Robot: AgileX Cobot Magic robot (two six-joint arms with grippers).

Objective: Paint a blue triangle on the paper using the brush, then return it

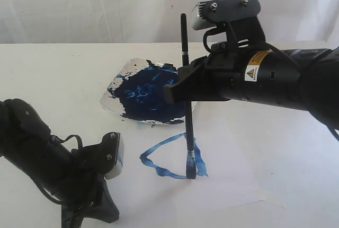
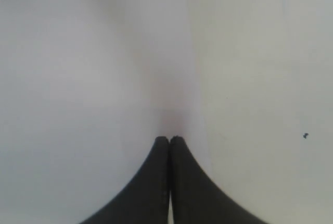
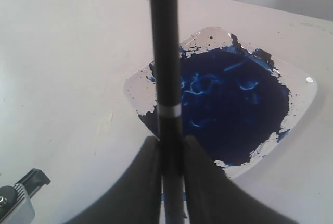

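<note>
The white table (image 1: 53,69) fills the scene. The paper (image 1: 233,164) lies flat on its near right part and is almost the same colour.

The right arm (image 1: 296,79) reaches in from the right edge of the exterior view, roughly level and well above the table, with its wrist camera on top. The right claw (image 1: 180,91) points left, over the near edge of the plate. Its jaws are narrow and clamped on the brush (image 1: 188,132), one on each side of the handle, as the right wrist view shows.

The left arm (image 1: 37,154) sits low at the near left, bent down toward the table. The left claw (image 2: 169,140) has its two tips pressed together with nothing between them, over bare white surface.

The square white plate (image 1: 112,91) lies behind the paper, its middle covered by dark blue paint (image 1: 148,95).

The blue triangle (image 1: 200,163) is a wavy, unfilled outline on the paper's left part, just in front of the plate.

The brush stands nearly upright. Its handle rises above the claw, with the pale band (image 3: 169,110) just above the jaws. Its bristle tip touches the paper at the triangle's near right corner.
</note>
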